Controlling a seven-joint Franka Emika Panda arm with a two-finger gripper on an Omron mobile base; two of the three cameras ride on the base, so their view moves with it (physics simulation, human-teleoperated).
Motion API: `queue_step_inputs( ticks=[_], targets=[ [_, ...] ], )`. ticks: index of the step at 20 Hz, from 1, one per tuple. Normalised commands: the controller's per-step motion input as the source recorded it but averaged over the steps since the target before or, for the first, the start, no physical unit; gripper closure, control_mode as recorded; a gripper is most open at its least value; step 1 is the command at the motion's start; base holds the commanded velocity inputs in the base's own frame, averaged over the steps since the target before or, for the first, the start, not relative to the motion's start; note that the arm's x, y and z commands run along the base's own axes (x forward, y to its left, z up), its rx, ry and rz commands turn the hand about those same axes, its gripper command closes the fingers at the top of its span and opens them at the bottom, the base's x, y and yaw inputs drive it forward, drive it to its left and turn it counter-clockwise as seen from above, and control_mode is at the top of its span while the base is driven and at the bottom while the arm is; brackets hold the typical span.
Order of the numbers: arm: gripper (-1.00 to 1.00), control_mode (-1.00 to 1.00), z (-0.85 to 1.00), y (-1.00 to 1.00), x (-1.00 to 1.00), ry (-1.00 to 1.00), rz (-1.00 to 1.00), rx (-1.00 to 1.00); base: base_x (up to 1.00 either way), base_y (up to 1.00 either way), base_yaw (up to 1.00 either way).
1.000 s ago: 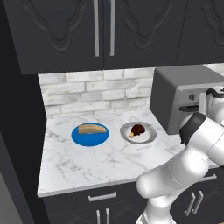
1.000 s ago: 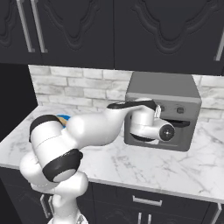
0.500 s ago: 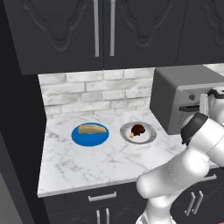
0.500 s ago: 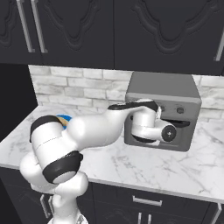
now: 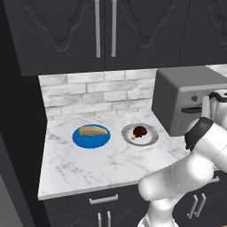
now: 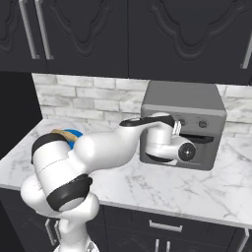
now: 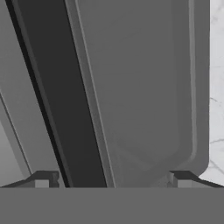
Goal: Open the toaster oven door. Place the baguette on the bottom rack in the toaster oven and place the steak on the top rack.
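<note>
The grey toaster oven (image 5: 184,95) stands on the counter, right of the plates. Its door (image 7: 140,87) looks shut, with the dark bar handle (image 7: 57,87) along its upper edge. My gripper (image 7: 111,179) is open right in front of the door, and the handle runs between its fingertips, nearer the left one. From the side, the gripper (image 6: 177,132) is against the toaster oven (image 6: 184,106) front. The tan baguette (image 5: 93,130) lies on a blue plate (image 5: 80,139). The dark steak (image 5: 139,131) sits on a grey plate (image 5: 150,138) beside it.
Dark wall cabinets (image 5: 106,31) hang above the marble counter (image 5: 93,164), with a brick backsplash (image 5: 88,95) behind. My own arm (image 6: 98,147) stretches across the counter in front of the plates. Marble counter (image 7: 216,87) shows past the door's edge.
The jaws have spread wider over the last second. The hand has shifted slightly along the oven front. The plates and food have not moved.
</note>
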Motion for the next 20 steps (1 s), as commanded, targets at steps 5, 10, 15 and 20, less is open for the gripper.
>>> queue_step_inputs(
  ticks=[5,10,15,20],
  targets=[
    [-1.0,-1.0,-0.27,-0.17,-0.12,0.0,0.0,0.08,0.0,0.0,0.0],
    [-1.0,-1.0,-0.54,-0.15,-0.3,0.01,0.0,0.05,0.0,0.0,0.0],
    [-1.0,-1.0,-0.55,-0.19,-0.27,0.02,0.0,0.02,0.0,0.0,0.0],
    [-1.0,-1.0,-0.61,-0.16,-0.27,0.0,0.0,0.01,0.0,0.0,0.0]
  ],
)
